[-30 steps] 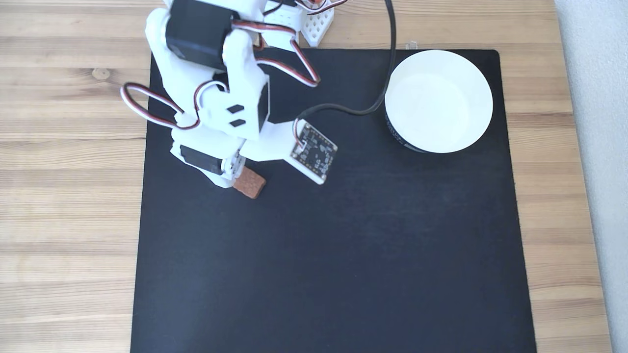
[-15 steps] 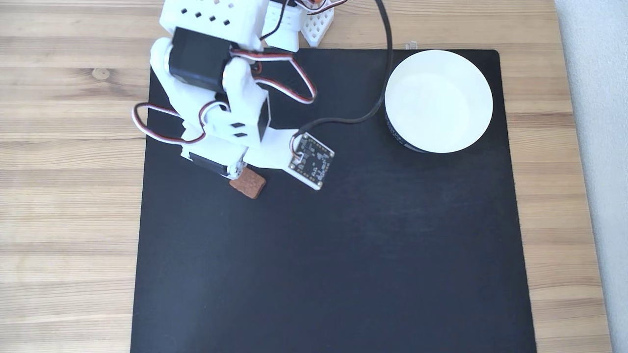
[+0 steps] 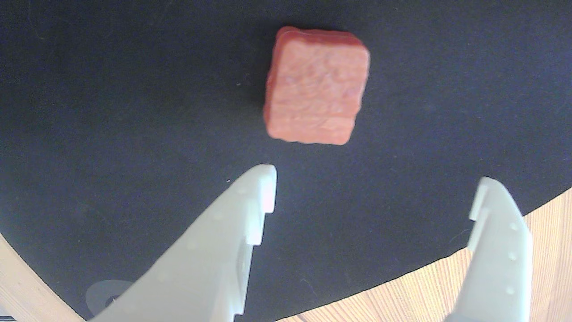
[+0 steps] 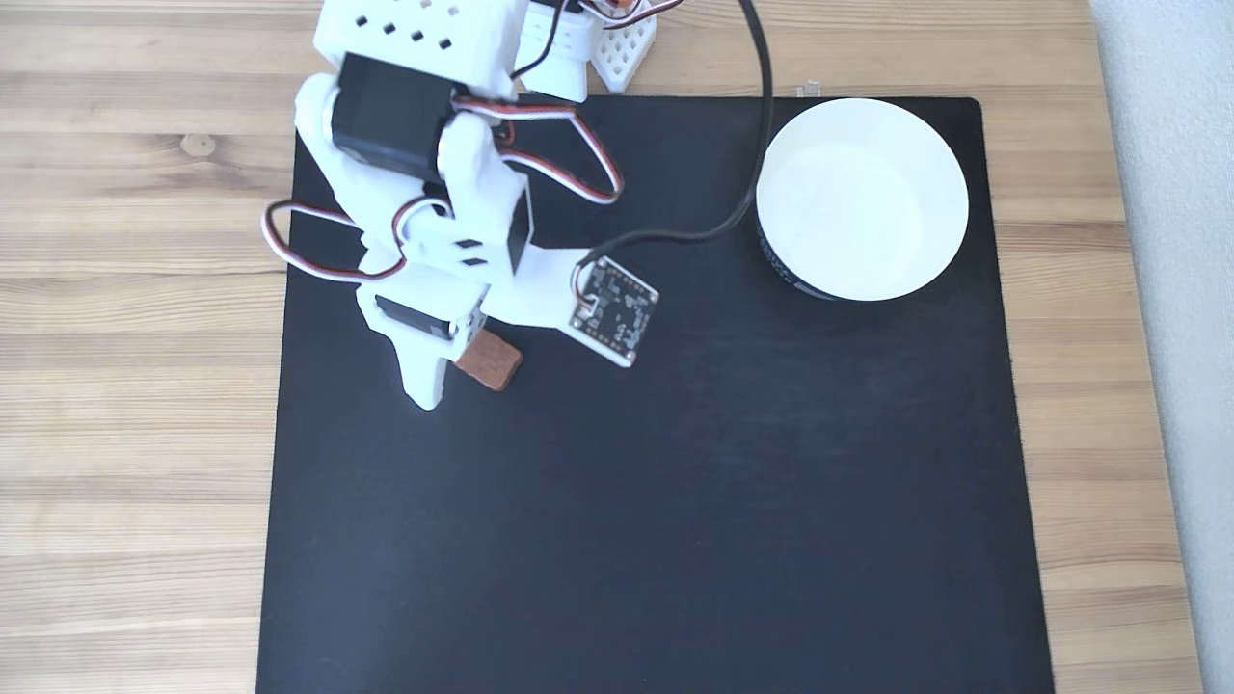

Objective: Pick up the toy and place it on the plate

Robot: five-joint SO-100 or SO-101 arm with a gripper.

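Reddish-brown toy (image 3: 316,85) flat on mat, plate (image 4: 862,200) well apart.

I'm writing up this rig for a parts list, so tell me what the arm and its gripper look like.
The arm is white printed plastic with black servo blocks, looped red, white and black wires, and a thick black cable running to a small square circuit board at the wrist. The gripper has two pale white tapered fingers with stepped, notched inner edges.

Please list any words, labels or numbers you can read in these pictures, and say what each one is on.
No text is readable.
Plate: the dark band on its outer side carries light marks, too small to read.
Circuit board: its markings are too small to read.
Toy: no lettering.
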